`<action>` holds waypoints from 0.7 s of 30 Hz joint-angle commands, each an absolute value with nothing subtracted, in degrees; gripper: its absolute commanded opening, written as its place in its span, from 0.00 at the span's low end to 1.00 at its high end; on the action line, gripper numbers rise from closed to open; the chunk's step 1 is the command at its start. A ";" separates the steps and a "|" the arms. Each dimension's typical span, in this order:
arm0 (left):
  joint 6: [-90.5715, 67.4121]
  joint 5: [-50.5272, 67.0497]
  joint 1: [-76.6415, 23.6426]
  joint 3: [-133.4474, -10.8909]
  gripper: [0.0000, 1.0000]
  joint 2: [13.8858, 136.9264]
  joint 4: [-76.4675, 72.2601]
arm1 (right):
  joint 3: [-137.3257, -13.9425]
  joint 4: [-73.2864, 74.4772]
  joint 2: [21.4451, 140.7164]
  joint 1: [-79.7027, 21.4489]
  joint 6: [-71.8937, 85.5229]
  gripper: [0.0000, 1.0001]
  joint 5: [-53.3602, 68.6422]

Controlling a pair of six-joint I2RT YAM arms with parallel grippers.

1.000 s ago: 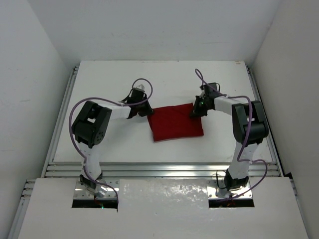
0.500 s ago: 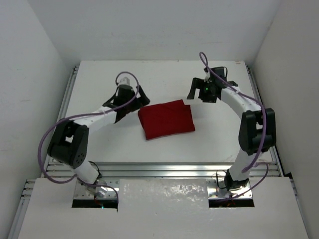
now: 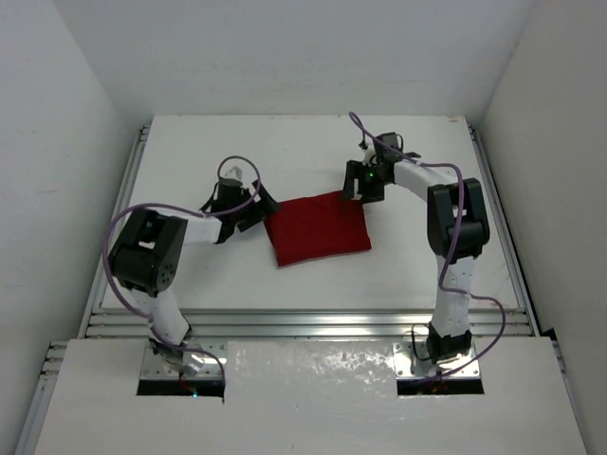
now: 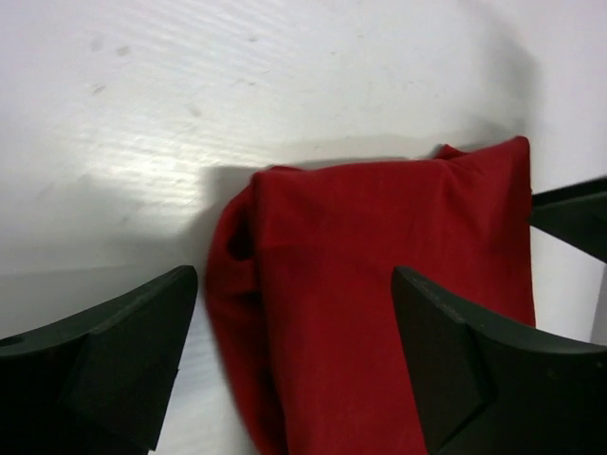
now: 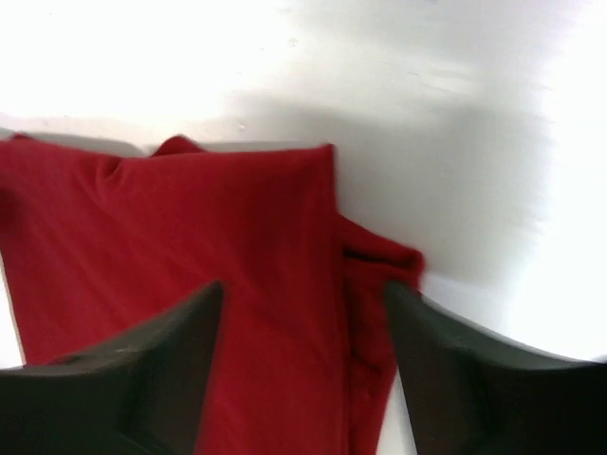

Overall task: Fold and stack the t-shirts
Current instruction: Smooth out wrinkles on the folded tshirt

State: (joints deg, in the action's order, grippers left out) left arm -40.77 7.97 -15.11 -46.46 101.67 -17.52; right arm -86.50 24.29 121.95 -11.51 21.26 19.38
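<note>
Top external: one folded red t-shirt (image 3: pixel 318 229) on table (image 3: pixel 285 142); left tool (image 3: pixel 263 212), right tool (image 3: pixel 354 192) both released, flanking it.

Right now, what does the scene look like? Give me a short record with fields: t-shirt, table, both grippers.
t-shirt: one, dark red, folded into a compact rectangle, lying flat
table: white; t-shirt near its middle
left gripper: open, jaws astride the t-shirt's left edge, nothing held
right gripper: open, at the t-shirt's far right corner, nothing held
stack: none; only one t-shirt in view
</note>
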 commanded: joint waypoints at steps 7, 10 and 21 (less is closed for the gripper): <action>-37.44 18.71 -14.94 -52.20 0.60 109.77 -22.06 | -87.20 21.90 122.97 -15.73 20.91 0.49 18.19; -36.74 19.34 -14.94 -53.79 0.37 110.83 -21.45 | -84.03 18.99 120.42 -15.91 21.80 0.69 18.55; -34.63 19.07 -14.77 -56.25 0.38 113.20 -18.72 | -83.40 25.30 115.83 -14.33 21.27 0.96 7.47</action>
